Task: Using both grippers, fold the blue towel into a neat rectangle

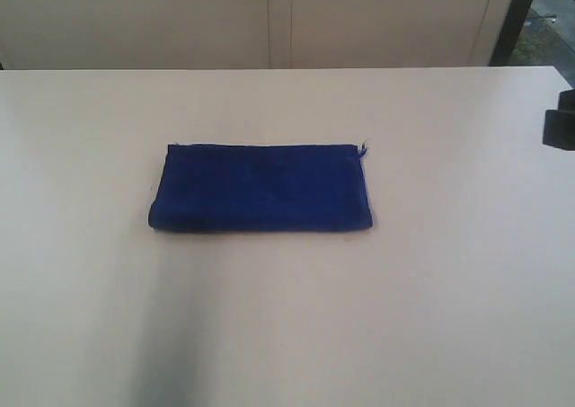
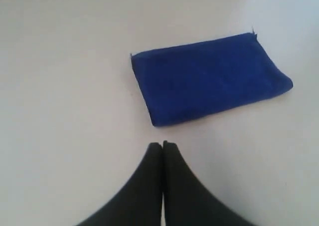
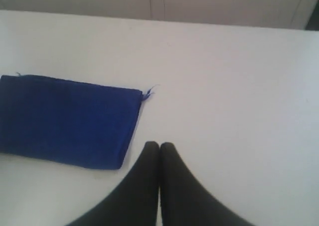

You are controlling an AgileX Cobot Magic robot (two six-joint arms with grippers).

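The blue towel (image 1: pixel 260 188) lies folded as a flat rectangle in the middle of the white table, a frayed thread at its far right corner. In the left wrist view the blue towel (image 2: pixel 209 79) lies just beyond my left gripper (image 2: pixel 162 145), whose black jaws are shut together, holding nothing. The right wrist view shows the blue towel (image 3: pixel 70 118) beside my right gripper (image 3: pixel 159 146), also shut and holding nothing, off the cloth's short edge. In the exterior view only a black piece of the right arm (image 1: pixel 561 119) shows at the right border.
The white table (image 1: pixel 449 290) spreads wide around the towel on all sides. A pale wall with panel seams (image 1: pixel 269 21) runs behind the far edge, and a dark frame (image 1: pixel 517 16) stands at the back right.
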